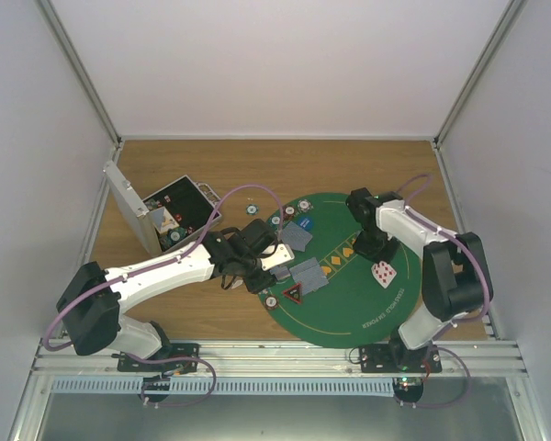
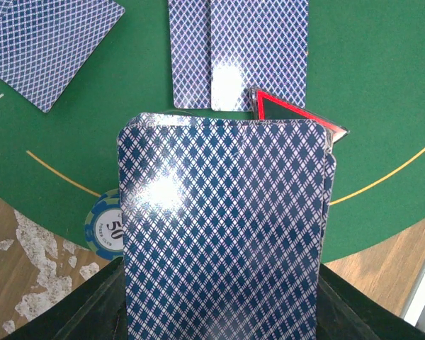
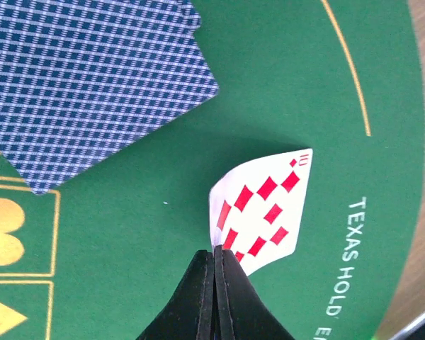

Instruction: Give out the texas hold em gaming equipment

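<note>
Card stack (image 2: 223, 227): coated paper, glossy backs, hard glare spot. Ten of diamonds (image 3: 263, 212): smooth face, slight sheen. Mat (image 2: 382, 85): green cloth, matt, felt-like. Table (image 2: 28, 283): wood grain, with a rough whitish worn patch. Case (image 1: 129, 197): silver metal; finish hard to judge, too small in the top view. Chip (image 2: 103, 227): smooth plastic. Fingers (image 3: 191, 304) of right gripper (image 3: 215, 249): black matt plastic.

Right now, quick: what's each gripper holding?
Left gripper: closed on a stack of cards.
Right gripper: fingers closed on the ten of diamonds.
</note>
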Motion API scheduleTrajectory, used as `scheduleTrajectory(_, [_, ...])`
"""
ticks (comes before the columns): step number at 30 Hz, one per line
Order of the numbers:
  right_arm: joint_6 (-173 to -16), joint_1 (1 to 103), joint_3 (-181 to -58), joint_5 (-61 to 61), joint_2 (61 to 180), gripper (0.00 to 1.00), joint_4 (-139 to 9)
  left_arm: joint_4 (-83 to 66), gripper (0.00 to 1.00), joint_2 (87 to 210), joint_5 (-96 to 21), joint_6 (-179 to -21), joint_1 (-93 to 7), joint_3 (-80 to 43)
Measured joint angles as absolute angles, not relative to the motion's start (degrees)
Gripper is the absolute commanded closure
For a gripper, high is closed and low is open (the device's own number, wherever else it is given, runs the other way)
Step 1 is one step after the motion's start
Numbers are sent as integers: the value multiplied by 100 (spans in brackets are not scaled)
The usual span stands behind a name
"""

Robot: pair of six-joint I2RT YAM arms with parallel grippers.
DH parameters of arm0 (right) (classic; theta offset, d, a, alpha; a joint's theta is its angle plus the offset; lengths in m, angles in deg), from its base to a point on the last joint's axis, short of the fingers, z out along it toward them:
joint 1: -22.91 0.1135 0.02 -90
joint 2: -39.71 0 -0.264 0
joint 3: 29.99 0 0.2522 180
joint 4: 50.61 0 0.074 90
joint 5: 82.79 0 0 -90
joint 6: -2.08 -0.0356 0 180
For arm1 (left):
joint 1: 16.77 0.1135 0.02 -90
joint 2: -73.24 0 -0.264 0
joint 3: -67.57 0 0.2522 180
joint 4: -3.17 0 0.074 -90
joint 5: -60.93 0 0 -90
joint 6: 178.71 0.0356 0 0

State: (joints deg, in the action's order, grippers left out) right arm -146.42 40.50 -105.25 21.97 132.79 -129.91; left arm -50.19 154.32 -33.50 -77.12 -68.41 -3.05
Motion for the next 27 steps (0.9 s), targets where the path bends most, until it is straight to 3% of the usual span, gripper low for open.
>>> scheduleTrajectory(10, [-14808,4087,-10536,1950,13727,98,-12443,-5019,42,15434,-3347,-7712,-6841,-305])
scheduleTrajectory(16, [-14917,4089,-10536,1780,13757,81,-12204,-5019,42,15432,-3325,-7712,-6841,-305])
scheduleTrajectory(18, [-14959,4091,-10536,1745,13755,68,-12172,-5019,42,15432,-3310,-7712,-6841,-305])
scheduleTrajectory(24, [-14904,4091,-10538,1712,13460,59,-12189,-5019,41,15432,-3301,-7712,-6841,-305])
scheduleTrajectory(27, [-14738,4091,-10538,1635,13073,42,-12191,-5019,42,15434,-3301,-7712,-6841,-305])
